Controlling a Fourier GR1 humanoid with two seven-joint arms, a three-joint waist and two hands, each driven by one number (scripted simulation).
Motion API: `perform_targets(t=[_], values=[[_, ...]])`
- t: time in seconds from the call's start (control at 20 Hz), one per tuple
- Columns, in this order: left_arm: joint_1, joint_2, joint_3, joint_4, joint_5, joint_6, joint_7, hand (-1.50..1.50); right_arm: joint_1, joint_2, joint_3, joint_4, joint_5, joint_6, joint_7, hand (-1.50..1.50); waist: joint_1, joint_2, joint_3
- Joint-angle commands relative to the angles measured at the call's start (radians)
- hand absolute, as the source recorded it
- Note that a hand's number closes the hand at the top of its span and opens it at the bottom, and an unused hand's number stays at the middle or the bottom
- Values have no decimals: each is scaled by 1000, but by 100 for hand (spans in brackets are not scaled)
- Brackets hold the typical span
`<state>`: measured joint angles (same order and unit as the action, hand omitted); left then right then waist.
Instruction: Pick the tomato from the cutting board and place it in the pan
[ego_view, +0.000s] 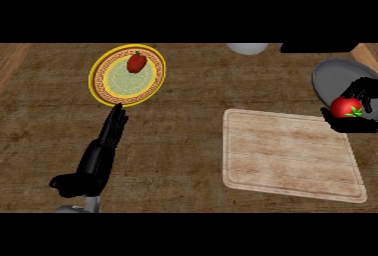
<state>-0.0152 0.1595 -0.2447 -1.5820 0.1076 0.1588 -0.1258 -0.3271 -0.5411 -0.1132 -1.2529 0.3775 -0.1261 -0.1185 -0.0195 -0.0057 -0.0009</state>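
Note:
A red tomato (345, 107) with a green stem is held in my right hand (359, 122), whose fingers and thumb curl round it at the right edge of the view. It hangs at the near rim of the grey pan (332, 75), beyond the upper right corner of the wooden cutting board (288, 157). The board has nothing on it. My left hand (103, 150) rests open at the left, fingers straight and pointing toward a plate.
A yellow-rimmed plate (111, 90) at the back left carries a red pepper (136, 63). A white rounded object (247, 48) sits at the back edge. A separate black object lies along the top right.

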Motion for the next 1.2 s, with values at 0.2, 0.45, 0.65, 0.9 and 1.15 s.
perform_targets(t=[0.2,0.45,0.65,0.9,1.15], values=[[-47,-7,4,-16,5,-37,40,0,-156,-36,-102,339,116,-221,-161,150,42,13,2],[-88,-23,9,8,-13,-22,57,0,-284,-89,-247,610,25,-283,-362,150,54,20,5],[-56,-12,5,12,2,-68,5,0,-355,-120,-309,792,-7,-296,-470,150,77,29,6],[-118,-43,2,44,-24,-40,19,0,-425,-185,-331,916,1,-281,-533,150,84,37,7],[-122,-48,-34,18,-38,-50,38,0,-406,-192,-191,1047,144,-188,-370,-150,131,56,7]])
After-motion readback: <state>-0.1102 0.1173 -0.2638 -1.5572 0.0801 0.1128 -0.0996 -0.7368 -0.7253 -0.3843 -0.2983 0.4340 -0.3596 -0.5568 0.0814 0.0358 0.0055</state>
